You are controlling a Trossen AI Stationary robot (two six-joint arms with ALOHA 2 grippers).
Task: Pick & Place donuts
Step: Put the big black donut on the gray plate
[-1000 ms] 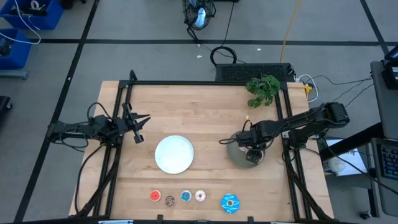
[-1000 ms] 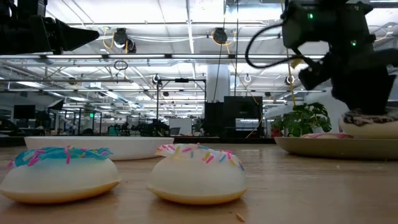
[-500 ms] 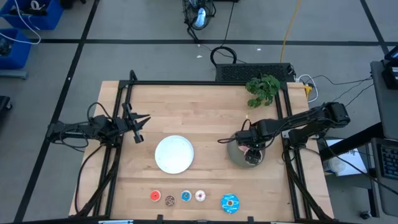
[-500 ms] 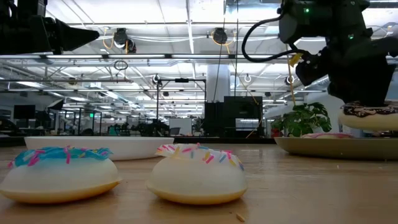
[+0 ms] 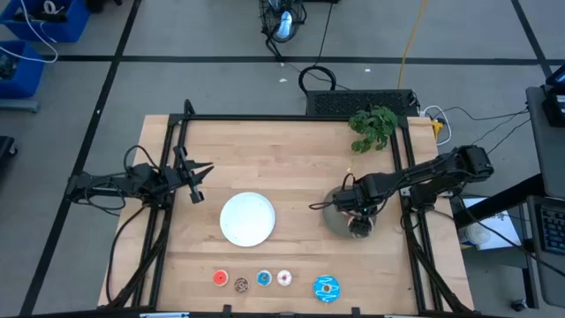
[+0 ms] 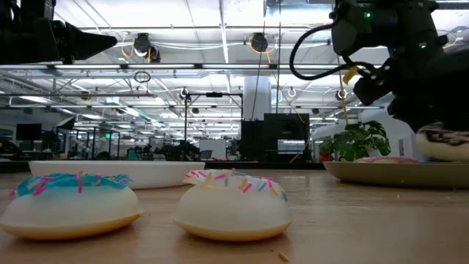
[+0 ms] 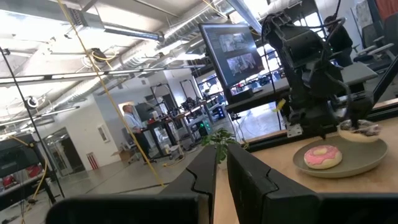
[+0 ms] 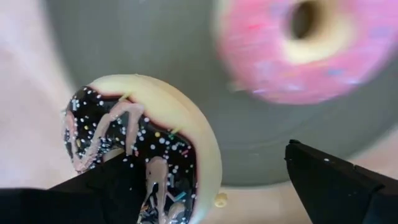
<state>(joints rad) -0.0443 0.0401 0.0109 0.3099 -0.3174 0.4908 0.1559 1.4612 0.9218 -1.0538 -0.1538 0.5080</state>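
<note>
Right wrist view: chocolate donut (image 8: 140, 155) against one finger of right gripper (image 8: 211, 186), fingers spread wide, no grip.

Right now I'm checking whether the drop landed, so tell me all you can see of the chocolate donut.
The chocolate donut is a toy ring with a cream body and glossy dark icing, pale pink drizzle and tiny white sprinkles. It sits at the edge of the grey plate, near the pink donut but apart from it. The right gripper stands open around it, one finger against its side; whether it lies fully flat is unclear.
</note>
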